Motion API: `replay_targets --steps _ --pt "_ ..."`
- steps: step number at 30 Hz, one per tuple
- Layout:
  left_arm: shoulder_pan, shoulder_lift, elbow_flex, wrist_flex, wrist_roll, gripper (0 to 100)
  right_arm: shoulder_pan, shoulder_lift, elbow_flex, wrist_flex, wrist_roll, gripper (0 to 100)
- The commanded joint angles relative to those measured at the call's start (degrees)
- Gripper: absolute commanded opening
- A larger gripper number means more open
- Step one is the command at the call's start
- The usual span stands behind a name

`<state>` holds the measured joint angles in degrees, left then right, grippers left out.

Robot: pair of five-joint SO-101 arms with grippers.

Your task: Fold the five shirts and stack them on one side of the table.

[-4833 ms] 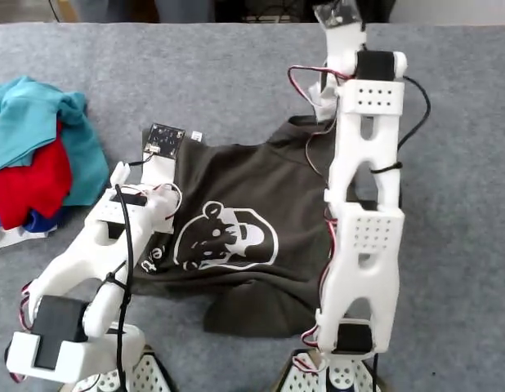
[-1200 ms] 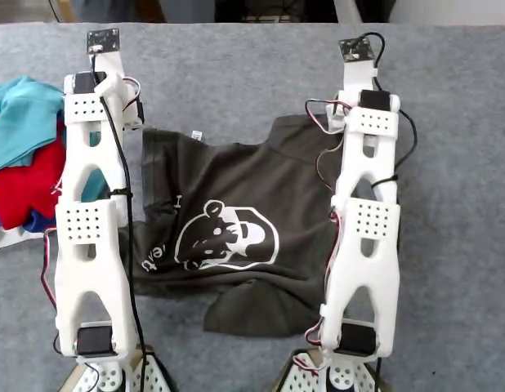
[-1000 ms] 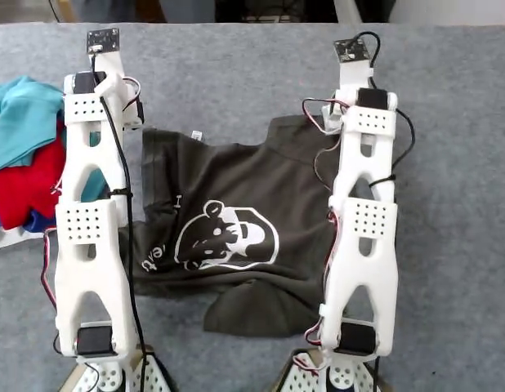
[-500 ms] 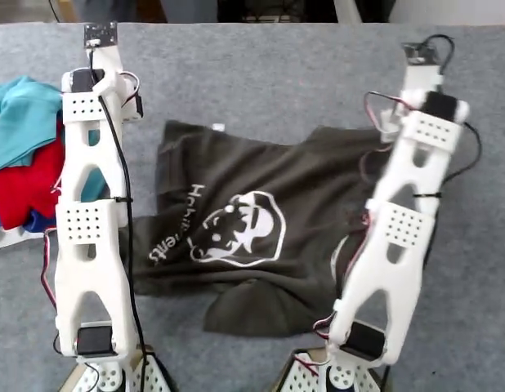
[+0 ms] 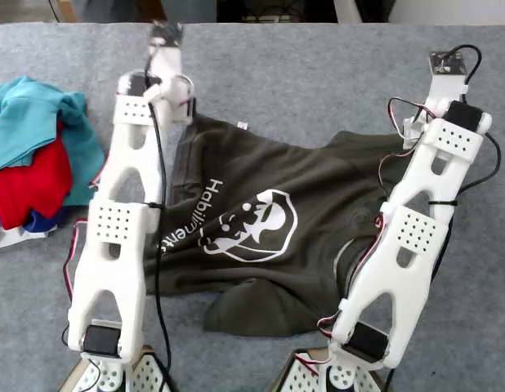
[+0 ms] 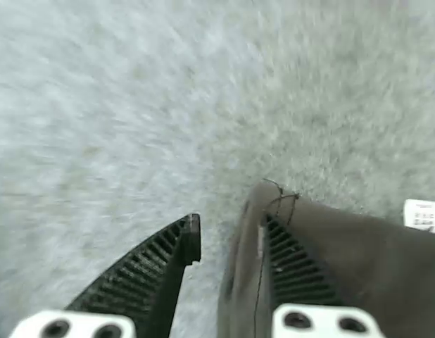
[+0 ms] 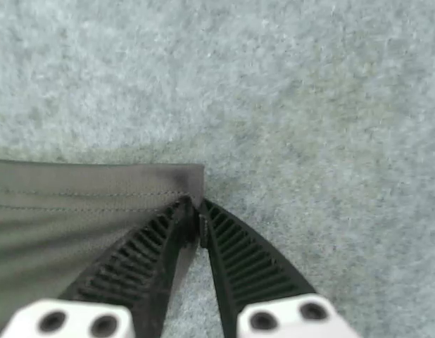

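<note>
Two arms [image 5: 113,237] [image 5: 416,229], one dark shirt [image 5: 318,188], one pile [image 5: 32,155].

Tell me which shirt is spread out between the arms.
The dark shirt with the white print, lying open mid-table. The teal shirt and red shirt sit crumpled together at the table's left edge.

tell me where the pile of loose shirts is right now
In the high view, the pile of loose shirts sits at the table's left edge, apart from the dark shirt spread in the middle.
</note>
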<state>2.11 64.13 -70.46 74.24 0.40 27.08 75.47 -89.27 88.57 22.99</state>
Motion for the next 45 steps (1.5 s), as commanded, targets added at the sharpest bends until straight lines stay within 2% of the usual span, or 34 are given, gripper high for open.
replay_targets --steps 1,14,18,19,23,30,36,41,45 --pt "0.92 0.62 -0.92 -2.46 -1.49 17 0.79 -2.33 -0.04 -1.14 0.26 1.2" --pt "1.19 5.36 -3.56 -3.52 -1.32 16 -0.62 -2.07 0.13 -1.14 0.26 1.2" --pt "0.22 5.36 -3.38 -2.37 -1.67 5 -0.35 -2.07 0.04 -1.23 0.26 1.2" --pt "0.13 5.36 -3.47 -1.14 -1.76 4 -0.35 -2.07 -0.04 -1.32 0.26 1.2" --pt "0.40 4.84 -3.91 3.96 -2.81 10 -0.26 -1.98 0.48 -2.73 0.09 1.2" --pt "-0.13 4.75 -4.09 8.97 -2.81 10 -0.26 -1.98 0.48 -2.73 0.09 1.2" --pt "-0.40 5.27 -12.26 10.02 -2.55 11 -0.26 -1.98 0.48 -2.73 0.18 1.2" --pt "-1.45 5.45 -13.32 7.38 6.07 20 -0.26 -1.98 0.48 -2.73 0.18 1.2" --pt "-1.98 5.36 -13.58 5.80 8.35 20 -0.26 -1.98 0.48 -2.73 0.18 1.2"
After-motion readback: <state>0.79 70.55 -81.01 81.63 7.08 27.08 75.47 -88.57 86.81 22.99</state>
